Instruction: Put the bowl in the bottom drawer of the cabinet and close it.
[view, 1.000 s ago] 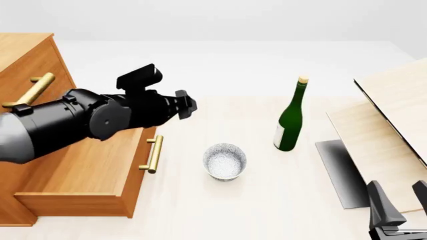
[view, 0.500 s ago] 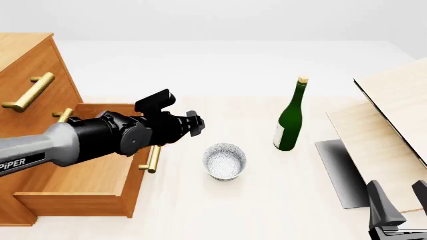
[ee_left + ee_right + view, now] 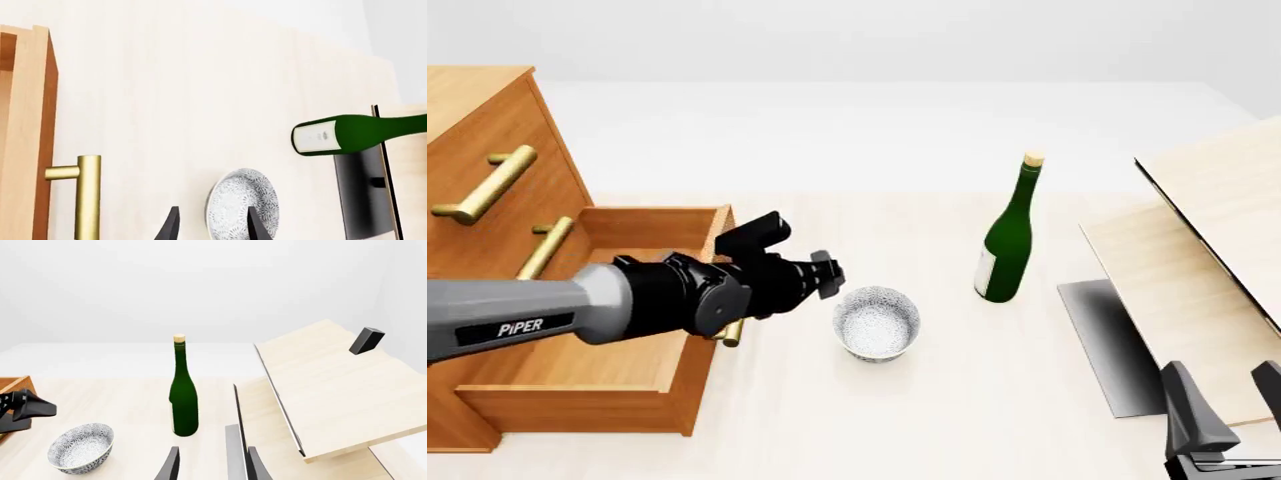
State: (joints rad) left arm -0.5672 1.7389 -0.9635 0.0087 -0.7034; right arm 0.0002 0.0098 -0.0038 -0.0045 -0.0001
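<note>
Left gripper [image 3: 827, 275] lowered, fingers [image 3: 172, 226] apart, beside bowl [image 3: 877, 322]

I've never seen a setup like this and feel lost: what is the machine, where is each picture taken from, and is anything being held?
These are simulator renders of two robot arms at a table. The front view looks over the arms; the other two come from cameras behind each hand. The left hand hovers open beside the bowl, holding nothing. The right hand waits open and empty at the near right. The cabinet stands left, its bottom drawer pulled open. A green bottle stands upright behind the bowl, pale boards further right.
</note>
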